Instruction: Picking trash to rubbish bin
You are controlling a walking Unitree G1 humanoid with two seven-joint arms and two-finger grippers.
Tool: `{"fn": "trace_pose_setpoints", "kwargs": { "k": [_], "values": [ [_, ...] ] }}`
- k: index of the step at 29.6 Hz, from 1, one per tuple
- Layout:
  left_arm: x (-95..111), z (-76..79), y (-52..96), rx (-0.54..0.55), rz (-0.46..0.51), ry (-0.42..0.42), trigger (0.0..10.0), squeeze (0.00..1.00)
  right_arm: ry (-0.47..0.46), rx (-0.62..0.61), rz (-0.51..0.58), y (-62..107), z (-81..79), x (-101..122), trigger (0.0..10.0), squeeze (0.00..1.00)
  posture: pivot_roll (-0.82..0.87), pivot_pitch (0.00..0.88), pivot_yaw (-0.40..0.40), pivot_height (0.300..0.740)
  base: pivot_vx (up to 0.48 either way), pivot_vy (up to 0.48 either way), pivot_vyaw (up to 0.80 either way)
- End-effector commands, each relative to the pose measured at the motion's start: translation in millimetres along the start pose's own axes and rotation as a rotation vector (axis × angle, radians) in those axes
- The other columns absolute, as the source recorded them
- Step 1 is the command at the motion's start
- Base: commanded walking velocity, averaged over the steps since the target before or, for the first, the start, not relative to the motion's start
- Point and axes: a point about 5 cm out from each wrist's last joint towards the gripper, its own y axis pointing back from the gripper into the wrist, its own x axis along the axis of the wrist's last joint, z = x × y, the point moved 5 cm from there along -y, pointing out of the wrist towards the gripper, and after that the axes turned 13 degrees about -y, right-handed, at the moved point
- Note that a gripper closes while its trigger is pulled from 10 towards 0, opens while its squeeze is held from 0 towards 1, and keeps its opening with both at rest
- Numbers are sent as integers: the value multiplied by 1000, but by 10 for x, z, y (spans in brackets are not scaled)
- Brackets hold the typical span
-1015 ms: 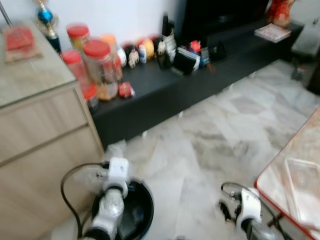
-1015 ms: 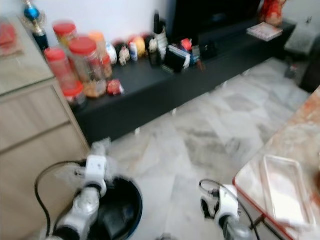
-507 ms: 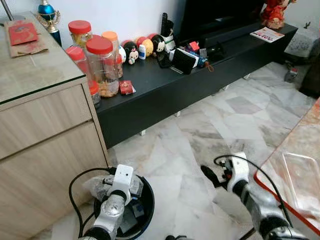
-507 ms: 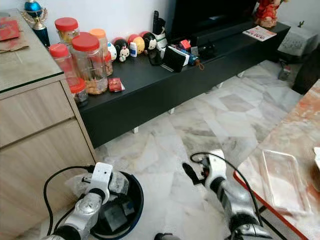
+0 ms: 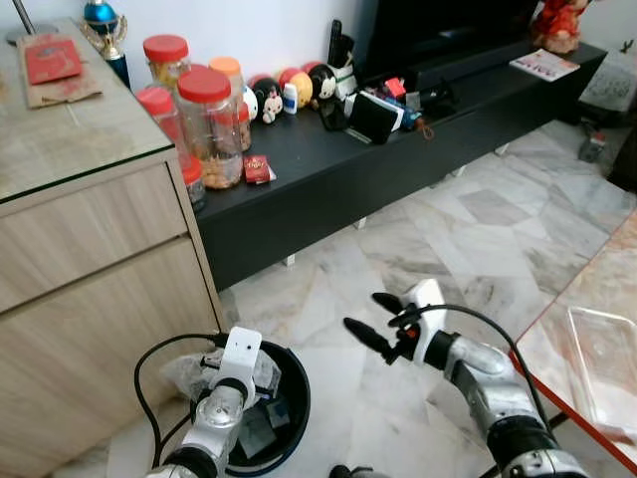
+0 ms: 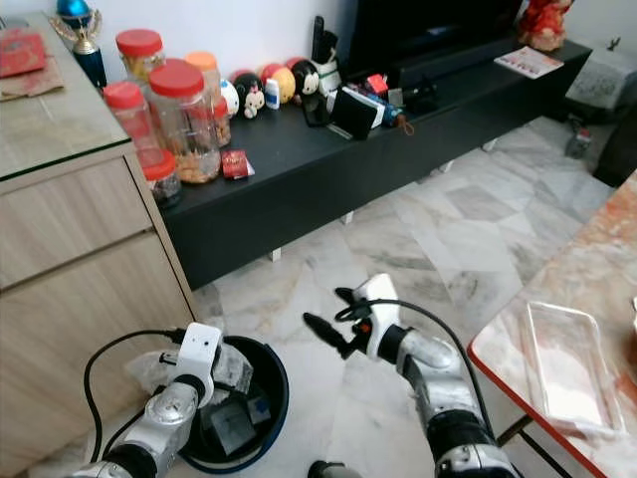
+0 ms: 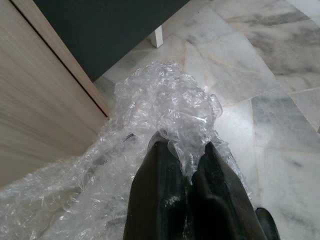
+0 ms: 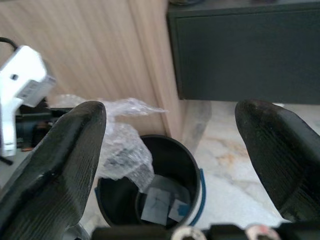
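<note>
Over the bin [image 5: 284,418], left claw [image 7: 185,155] pinching wrap [image 7: 165,105]

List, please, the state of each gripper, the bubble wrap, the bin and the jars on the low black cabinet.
left gripper: shut on the bubble wrap, over the bin.
right gripper: open, held above the floor, pointing toward the bin.
bubble wrap: crumpled, pinched between the fingers, hanging over the bin's rim.
rubbish bin: upright, no lid, some trash already inside.
jars: upright, red lids on.
</note>
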Motion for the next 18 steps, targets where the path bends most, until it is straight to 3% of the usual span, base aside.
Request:
{"fn": "trace_pose_setpoints", "kwargs": {
  "k": [1,8,13,14,15,16,17,18],
  "values": [
    [-42,39,-1,-18,-29,25,10000,0,7,10,-6,34,-13,6,10000,0,-134,123,-107,740,0,0,0],
    [-41,123,-7,-57,-43,45,10000,0,32,52,-8,54,-182,77,10000,0,-173,164,-129,740,0,0,0],
    [-45,142,-3,-62,-43,45,10000,0,31,51,-21,86,-203,47,10000,0,-180,176,-135,740,0,0,0],
    [-49,147,-2,-63,-46,45,10000,180,29,48,-25,99,-213,47,10000,0,-182,179,-136,740,0,0,0],
    [-53,151,0,-63,-47,45,10000,714,29,46,-26,105,-217,48,10000,0,-189,184,-137,740,0,0,0],
    [-56,153,1,-64,-48,44,10000,714,29,45,-27,108,-219,49,10000,0,-189,184,-137,740,0,0,0],
    [-61,159,3,-65,-50,41,10000,1000,26,41,-27,113,-222,59,10000,0,-191,187,-138,740,0,0,0],
    [-62,160,3,-66,-51,40,10000,1000,24,39,-27,116,-226,64,10000,0,-191,187,-138,740,0,0,0]
  ]
}}
